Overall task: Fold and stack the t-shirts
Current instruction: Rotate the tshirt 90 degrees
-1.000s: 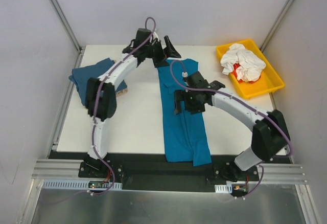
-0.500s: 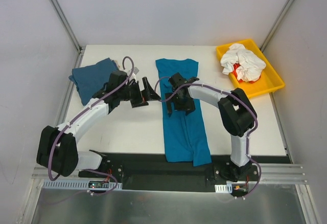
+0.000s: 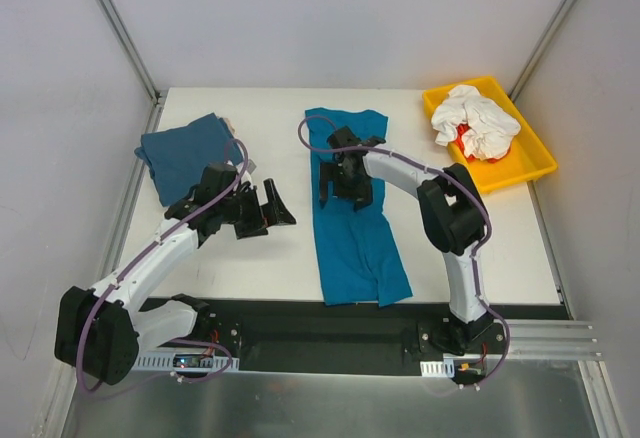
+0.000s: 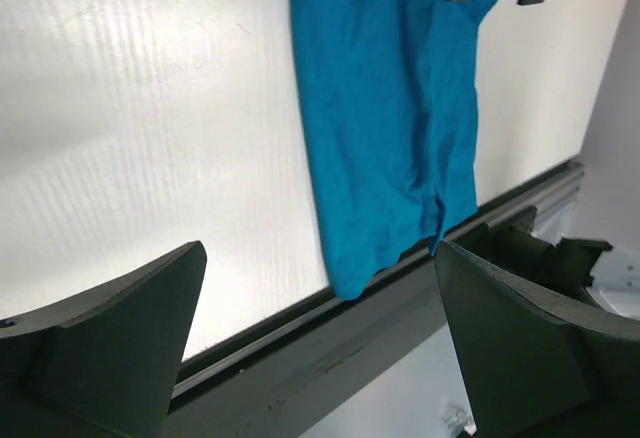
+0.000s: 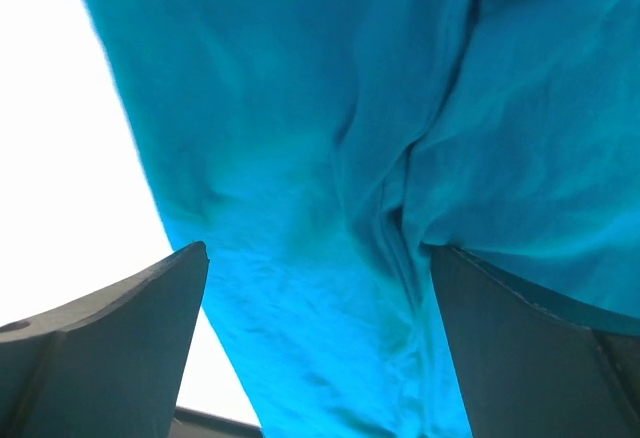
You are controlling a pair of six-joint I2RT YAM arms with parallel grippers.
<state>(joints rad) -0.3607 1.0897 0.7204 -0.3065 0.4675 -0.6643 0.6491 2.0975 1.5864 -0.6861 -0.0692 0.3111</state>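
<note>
Top external: two blue shirts, teal t-shirt (image 3: pixel 360 243), slate t-shirt (image 3: pixel 180 153); left gripper (image 3: pixel 278 206), right gripper (image 3: pixel 336 182) spread, empty.

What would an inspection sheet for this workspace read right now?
Surface: white table, bare between the shirts.
Job's things: teal t-shirt lying as a long strip down the middle; slate-blue t-shirt in a compact heap at the far left.
Clutter: yellow tray at the far right, holding crumpled white cloth.
Grippers: left gripper open over bare table; right gripper open above the teal t-shirt; neither holds anything.
Cables: purple cables run along both arms.
Surroundings: pale enclosure walls; metal rail in front.
</note>
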